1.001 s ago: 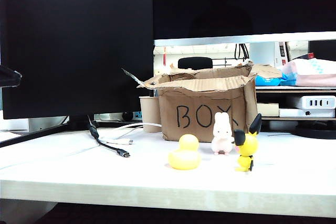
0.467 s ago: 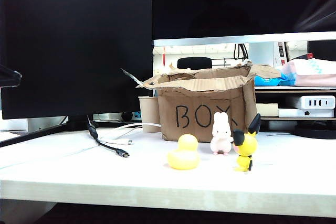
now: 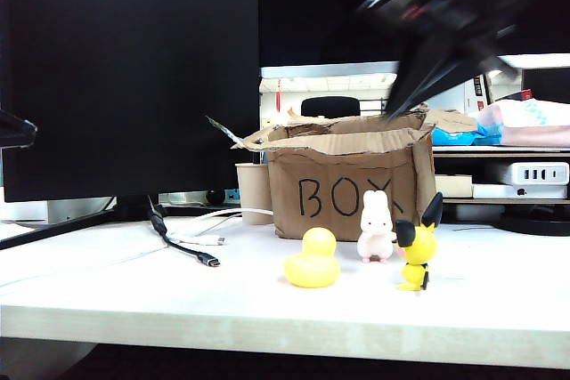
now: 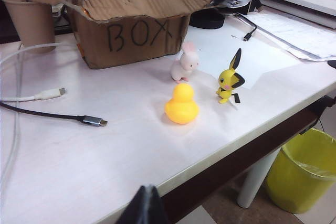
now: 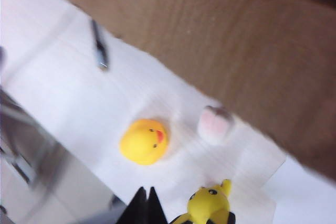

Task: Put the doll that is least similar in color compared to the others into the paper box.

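Observation:
The doll, a small white rabbit [image 3: 377, 226] [image 4: 185, 62] [image 5: 214, 124], stands on the table just in front of the paper box [image 3: 347, 186] [image 4: 131, 30] [image 5: 236, 40], a brown carton marked "BOX" with torn flaps. A yellow duck [image 3: 312, 260] [image 4: 181, 104] [image 5: 143, 141] and a yellow figure with black ears [image 3: 419, 251] [image 4: 228, 80] [image 5: 210, 205] stand beside the doll. My right gripper [image 3: 396, 106] [image 5: 145, 195] hangs blurred above the box's right flap, shut and empty, high over the toys. My left gripper [image 4: 146, 192] is shut and empty, off the table's front edge.
A paper cup [image 3: 255, 191] [image 4: 31, 17] stands left of the box. Cables [image 3: 191, 251] [image 4: 79, 119] lie on the table's left part. A black monitor [image 3: 134, 68] fills the back left. A yellow bin [image 4: 307, 171] stands on the floor by the table corner.
My right arm has swung into the exterior view from the upper right, its tip now over the box. The doll, duck, yellow figure and box have not moved.

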Robot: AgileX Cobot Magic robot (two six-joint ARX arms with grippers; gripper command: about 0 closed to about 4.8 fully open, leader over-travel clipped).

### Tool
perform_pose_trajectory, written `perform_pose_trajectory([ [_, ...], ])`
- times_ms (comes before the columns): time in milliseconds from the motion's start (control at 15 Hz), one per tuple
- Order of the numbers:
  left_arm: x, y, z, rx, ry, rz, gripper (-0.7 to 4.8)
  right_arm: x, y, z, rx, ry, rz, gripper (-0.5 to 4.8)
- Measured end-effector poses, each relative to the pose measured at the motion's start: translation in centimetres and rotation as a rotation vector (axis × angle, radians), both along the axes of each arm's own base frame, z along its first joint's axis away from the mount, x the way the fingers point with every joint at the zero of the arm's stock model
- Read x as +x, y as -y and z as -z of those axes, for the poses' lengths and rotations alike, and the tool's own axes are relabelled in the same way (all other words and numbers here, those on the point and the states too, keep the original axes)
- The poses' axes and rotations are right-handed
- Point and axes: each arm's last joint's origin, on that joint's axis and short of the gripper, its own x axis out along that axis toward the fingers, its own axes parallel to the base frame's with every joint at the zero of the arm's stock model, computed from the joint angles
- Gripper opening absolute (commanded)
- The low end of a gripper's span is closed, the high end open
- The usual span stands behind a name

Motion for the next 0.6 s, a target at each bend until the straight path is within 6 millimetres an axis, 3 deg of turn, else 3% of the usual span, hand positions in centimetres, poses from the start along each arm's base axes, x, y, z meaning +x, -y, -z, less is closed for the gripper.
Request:
perform_pose_trajectory([
  [67,0.0,0.0,0.0,0.000,0.000,0.000,-0.05,0.7,-0.9,0.4,-0.061,-0.055,-0.002,0.07],
  [200,0.0,0.0,0.0,0.001,0.000,0.000,-0.05,1.3,-1.9,1.4,-0.122,-0.121,-0.011,0.97],
  [400,0.0,0.0,0.0,0.000,0.000,0.000,-0.05,2.0,-2.7,2.6,-0.187,-0.133,-0.008,1.29],
  [601,0.0,0.0,0.0,0.000,0.000,0.000,-0.05,2.2,-2.9,2.8,-0.222,-0.102,0.007,2.04],
])
